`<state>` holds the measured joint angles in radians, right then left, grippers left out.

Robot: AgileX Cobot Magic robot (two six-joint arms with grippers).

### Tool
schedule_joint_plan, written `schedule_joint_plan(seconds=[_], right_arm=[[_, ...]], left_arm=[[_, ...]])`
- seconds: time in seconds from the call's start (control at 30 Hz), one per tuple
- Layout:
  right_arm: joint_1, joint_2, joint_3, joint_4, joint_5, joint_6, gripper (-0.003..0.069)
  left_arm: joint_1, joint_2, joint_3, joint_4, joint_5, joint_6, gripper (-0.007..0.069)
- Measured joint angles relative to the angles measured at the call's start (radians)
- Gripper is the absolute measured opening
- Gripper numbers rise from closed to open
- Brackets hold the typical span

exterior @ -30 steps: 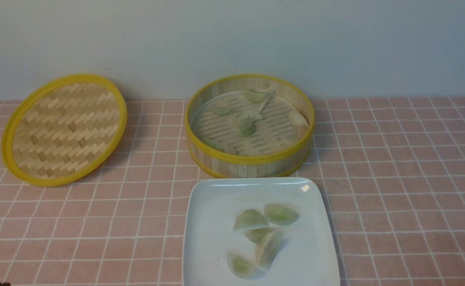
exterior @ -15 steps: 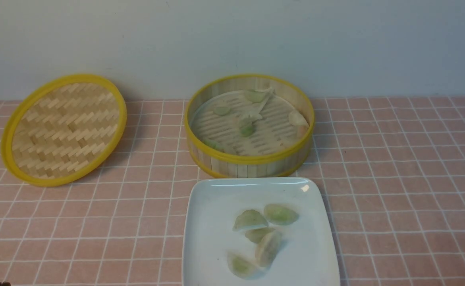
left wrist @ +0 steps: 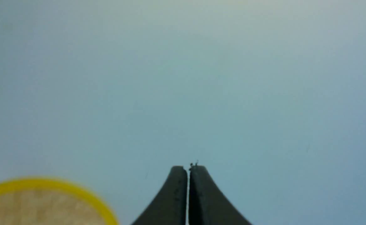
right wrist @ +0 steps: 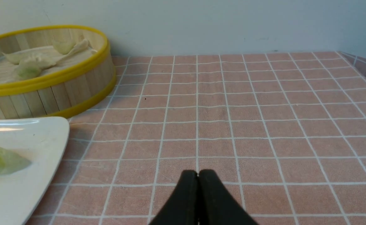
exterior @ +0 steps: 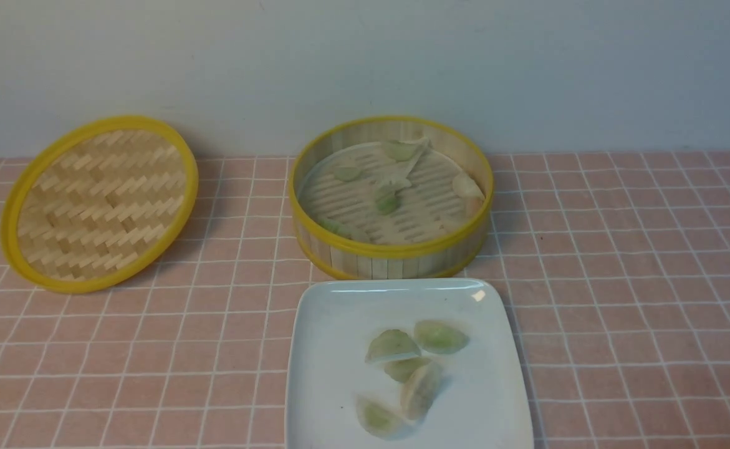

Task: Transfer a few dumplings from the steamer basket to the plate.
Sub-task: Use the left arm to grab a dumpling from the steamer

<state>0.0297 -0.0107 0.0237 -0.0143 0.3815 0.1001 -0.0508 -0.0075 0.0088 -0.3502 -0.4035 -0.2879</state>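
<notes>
Right wrist view: right gripper (right wrist: pixel 198 175) closed above tablecloth (right wrist: pixel 248 125); left gripper (left wrist: pixel 188 170) faces wall (left wrist: pixel 183 78).

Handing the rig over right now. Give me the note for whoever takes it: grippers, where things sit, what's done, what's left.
Grippers: left gripper shut, empty, pointing at the wall; right gripper shut, empty, over bare cloth right of the plate.
Things: basket just behind the plate, lid to its left.
Done: five dumplings on the plate.
Left: several more lie in the basket; a few are across already, so probably nothing, unless more are wanted.
</notes>
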Motion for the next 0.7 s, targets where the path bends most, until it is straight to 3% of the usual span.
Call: schedule_joint_plan(seconds=[0.07,0.17,0.3,0.4,0.5,0.63,0.7], right_arm=[[0.000,0.000,0.000,0.000,0.000,0.000,-0.0015],[0.000,0.000,0.001,0.032,-0.024,0.018,-0.0015],[0.000,0.000,0.006,0.294,-0.238,0.158,-0.0015],[0.000,0.000,0.006,0.457,-0.363,0.226,-0.0015],[0.000,0.000,0.006,0.551,-0.449,0.236,-0.0015],[0.000,0.000,0.001,0.585,-0.489,0.260,-0.0015],[0.005,0.000,-0.058,0.577,-0.390,0.260,-0.0015]], left_arm=[[0.000,0.026,-0.066,0.010,-0.007,-0.026,-0.0006],[0.000,0.122,-0.246,0.089,0.152,-0.059,-0.0006],[-0.020,0.441,-0.700,0.268,0.724,-0.066,-0.0006],[-0.047,0.694,-0.916,0.292,1.087,0.003,-0.0006],[-0.074,0.938,-1.094,0.285,1.355,0.127,-0.0006],[-0.106,1.204,-1.189,0.242,1.452,0.232,-0.0006],[-0.153,1.346,-1.249,0.228,1.475,0.288,-0.0006]])
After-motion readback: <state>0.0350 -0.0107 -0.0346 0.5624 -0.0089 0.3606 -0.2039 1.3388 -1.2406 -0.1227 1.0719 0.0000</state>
